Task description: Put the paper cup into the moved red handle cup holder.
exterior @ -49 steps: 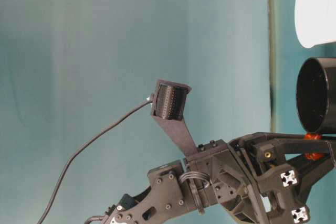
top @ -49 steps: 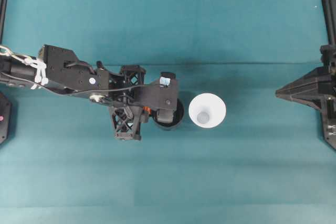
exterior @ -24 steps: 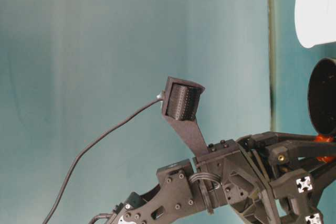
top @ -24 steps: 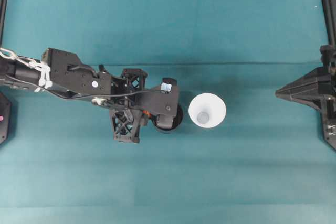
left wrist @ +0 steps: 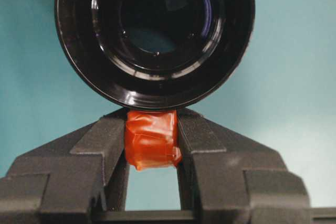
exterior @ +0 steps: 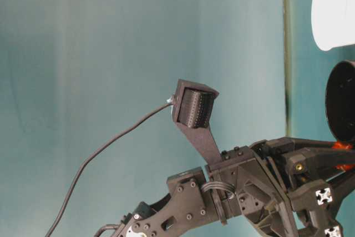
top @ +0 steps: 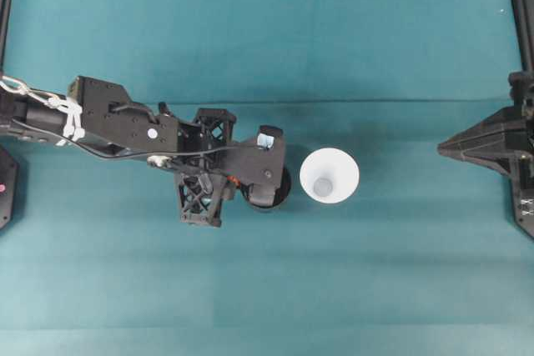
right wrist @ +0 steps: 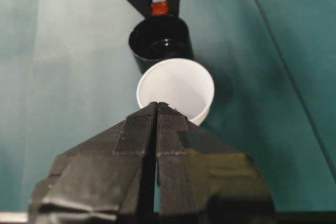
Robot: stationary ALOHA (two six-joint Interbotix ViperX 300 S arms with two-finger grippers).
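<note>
Left end effector (left wrist: pixel 152 140) pinching red tab of red handle cup holder (left wrist: pixel 155 35), likely steadying it upright on table (top: pixel 267 39). Paper cup (top: pixel 329 176) just beside holder, not inside. Right end effector (right wrist: pixel 156 109) pressed together, empty, parked well apart from cup.

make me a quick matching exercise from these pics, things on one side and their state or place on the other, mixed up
Things:
1. paper cup
2. red handle cup holder
3. left gripper
4. right gripper

States:
a. jaws pressed together, holding nothing
b. glossy black, held by its red tab
c. white, open side up, standing free on the table
d. clamped on a red tab

Pairs: 1-c, 2-b, 3-d, 4-a
</note>
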